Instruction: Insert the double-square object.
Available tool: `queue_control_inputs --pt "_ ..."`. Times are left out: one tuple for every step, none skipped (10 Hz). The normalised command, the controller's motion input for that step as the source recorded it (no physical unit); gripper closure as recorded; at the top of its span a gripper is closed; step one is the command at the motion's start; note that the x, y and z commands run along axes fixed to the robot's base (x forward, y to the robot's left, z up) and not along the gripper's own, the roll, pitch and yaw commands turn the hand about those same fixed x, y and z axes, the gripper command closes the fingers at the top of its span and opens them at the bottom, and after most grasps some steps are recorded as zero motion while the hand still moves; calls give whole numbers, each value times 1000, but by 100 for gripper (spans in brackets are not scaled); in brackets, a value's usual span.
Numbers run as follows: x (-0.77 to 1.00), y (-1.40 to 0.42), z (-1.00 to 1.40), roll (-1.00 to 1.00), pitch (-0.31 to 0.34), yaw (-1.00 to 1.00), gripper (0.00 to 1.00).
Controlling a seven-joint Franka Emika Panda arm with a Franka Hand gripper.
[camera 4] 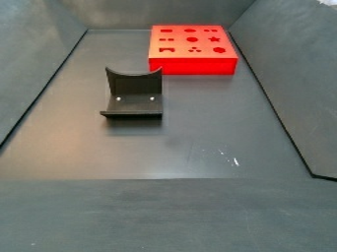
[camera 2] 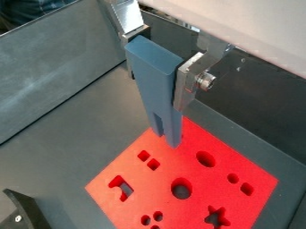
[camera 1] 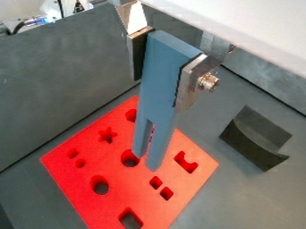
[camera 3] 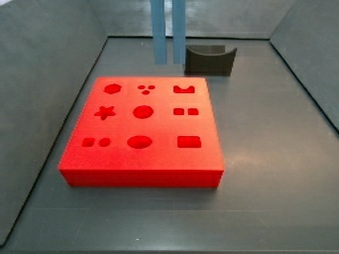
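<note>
My gripper is shut on the upper end of the double-square object, a tall steel-blue slab hanging upright with its two prongs pointing down. Both wrist views show the gripper and the slab held well above the red board. The prong tips hover over the board near one edge, not touching it. In a side view only the slab's lower part shows, above the board's far side; the gripper is out of frame there. A pair of small square holes lies in the board.
A dark grey block with a curved notch stands on the floor beside the board's far corner, and shows in a wrist view and a side view. Grey walls enclose the floor. The board has several other shaped holes.
</note>
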Motion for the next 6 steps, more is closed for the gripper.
queue_control_inputs --pt "-203 0 -194 -94 -67 23 100" --pt "223 -571 -106 500 113 0 100" --pt "346 -269 23 500 19 0 100" --pt "360 -260 17 500 7 -3 100" --pt "366 -254 17 500 4 -3 100" --pt "360 -257 17 500 7 -6 100"
